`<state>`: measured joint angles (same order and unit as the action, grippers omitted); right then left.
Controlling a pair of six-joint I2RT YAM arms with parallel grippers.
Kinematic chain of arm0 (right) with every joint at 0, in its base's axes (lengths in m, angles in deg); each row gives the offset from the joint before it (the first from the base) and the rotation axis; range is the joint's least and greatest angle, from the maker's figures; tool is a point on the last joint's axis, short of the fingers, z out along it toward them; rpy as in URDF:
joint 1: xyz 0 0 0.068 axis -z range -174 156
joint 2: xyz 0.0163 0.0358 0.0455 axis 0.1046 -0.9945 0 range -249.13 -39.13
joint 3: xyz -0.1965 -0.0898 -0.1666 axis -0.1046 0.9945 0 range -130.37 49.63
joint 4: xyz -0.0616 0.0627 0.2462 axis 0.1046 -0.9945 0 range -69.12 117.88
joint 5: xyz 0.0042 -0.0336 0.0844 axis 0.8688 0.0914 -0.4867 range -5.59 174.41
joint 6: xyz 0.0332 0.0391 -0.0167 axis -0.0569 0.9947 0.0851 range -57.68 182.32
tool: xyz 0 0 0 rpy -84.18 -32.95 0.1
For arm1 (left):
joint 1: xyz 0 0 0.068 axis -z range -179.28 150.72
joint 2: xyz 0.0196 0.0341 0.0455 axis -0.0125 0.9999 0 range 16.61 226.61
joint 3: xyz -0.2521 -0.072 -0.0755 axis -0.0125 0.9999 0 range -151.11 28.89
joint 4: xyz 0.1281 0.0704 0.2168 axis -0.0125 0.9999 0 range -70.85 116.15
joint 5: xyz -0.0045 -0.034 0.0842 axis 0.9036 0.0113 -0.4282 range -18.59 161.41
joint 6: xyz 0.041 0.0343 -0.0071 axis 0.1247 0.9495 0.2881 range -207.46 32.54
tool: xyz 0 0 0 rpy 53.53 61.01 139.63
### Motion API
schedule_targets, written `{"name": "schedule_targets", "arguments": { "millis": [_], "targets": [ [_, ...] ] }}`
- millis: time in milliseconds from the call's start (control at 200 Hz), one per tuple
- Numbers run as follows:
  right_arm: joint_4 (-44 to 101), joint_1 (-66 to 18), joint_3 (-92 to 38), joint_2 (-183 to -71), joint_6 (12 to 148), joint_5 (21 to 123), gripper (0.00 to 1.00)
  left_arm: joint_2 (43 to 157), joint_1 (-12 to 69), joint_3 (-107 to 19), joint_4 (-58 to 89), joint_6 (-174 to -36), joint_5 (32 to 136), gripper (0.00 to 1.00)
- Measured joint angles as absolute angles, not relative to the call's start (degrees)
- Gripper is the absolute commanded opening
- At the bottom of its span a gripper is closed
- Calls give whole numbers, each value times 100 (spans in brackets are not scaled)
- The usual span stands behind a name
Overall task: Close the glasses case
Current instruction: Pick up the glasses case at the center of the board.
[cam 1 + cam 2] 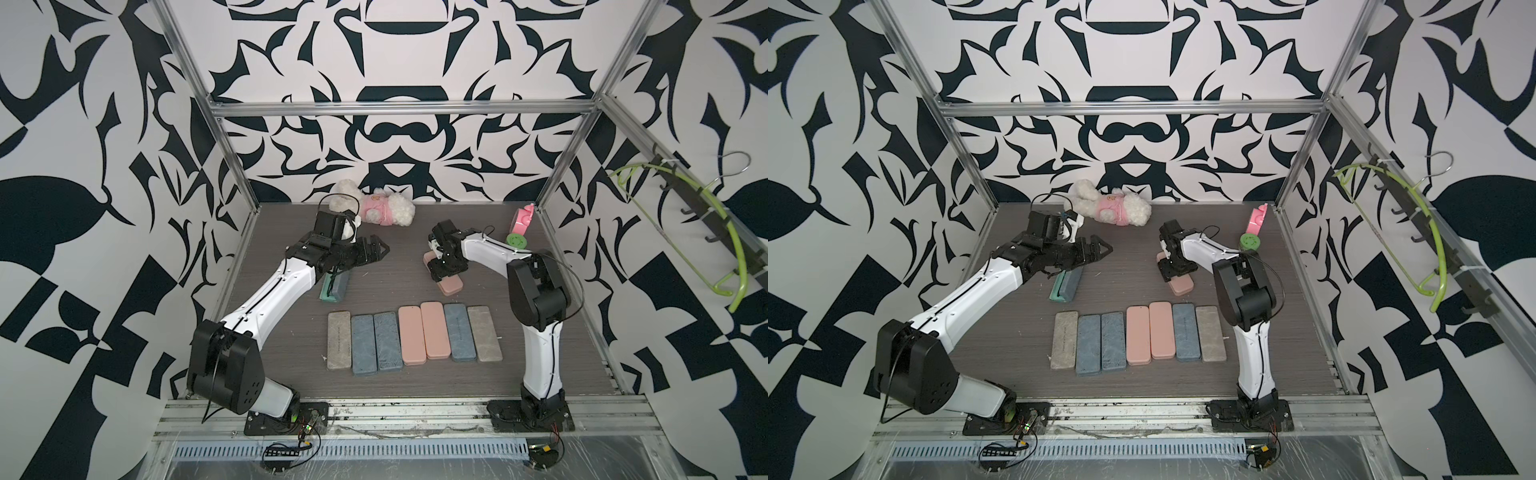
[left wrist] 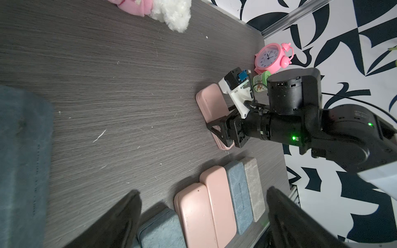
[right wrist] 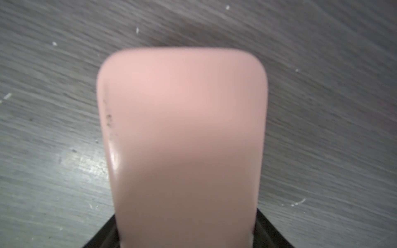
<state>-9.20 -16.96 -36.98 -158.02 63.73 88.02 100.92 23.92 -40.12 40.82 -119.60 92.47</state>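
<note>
Both top views, right arm: elbow high, wrist bent down; right tool (image 1: 442, 275) straddles the pink glasses case (image 1: 452, 286) beyond the row of cases (image 1: 415, 336).
Both top views, left arm: stretched forward; left tool (image 1: 380, 248) released.
Left wrist: fingers (image 2: 120, 219) spread, nothing between.
Right wrist: case flat on desk (image 3: 53, 107), lid down; grip cannot be told.

We are seeing the grey table (image 1: 415, 386) carrying a row of seven cases (image 1: 415, 336); beyond that row are lying a pink case (image 1: 451, 286), teal case (image 1: 334, 291), plush toy (image 1: 374, 208) and clock (image 1: 521, 222).
</note>
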Motion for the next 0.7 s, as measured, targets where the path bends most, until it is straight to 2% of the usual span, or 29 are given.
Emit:
{"name": "schedule_targets", "arguments": {
  "millis": [185, 490, 700],
  "targets": [
    [-964, -1560, -3158, -15124, 6531, 8962, 62, 10149, 2392, -4012, 4082, -11981, 9332, 96],
    [-1366, -883, -2430, -13264, 6902, 9294, 59, 10149, 2392, -3990, 3990, -12082, 9481, 96],
    [-1978, -902, -1947, -12350, 7438, 9616, 58, 10155, 2403, -3953, 3909, -12163, 9575, 96]
  ]
}}
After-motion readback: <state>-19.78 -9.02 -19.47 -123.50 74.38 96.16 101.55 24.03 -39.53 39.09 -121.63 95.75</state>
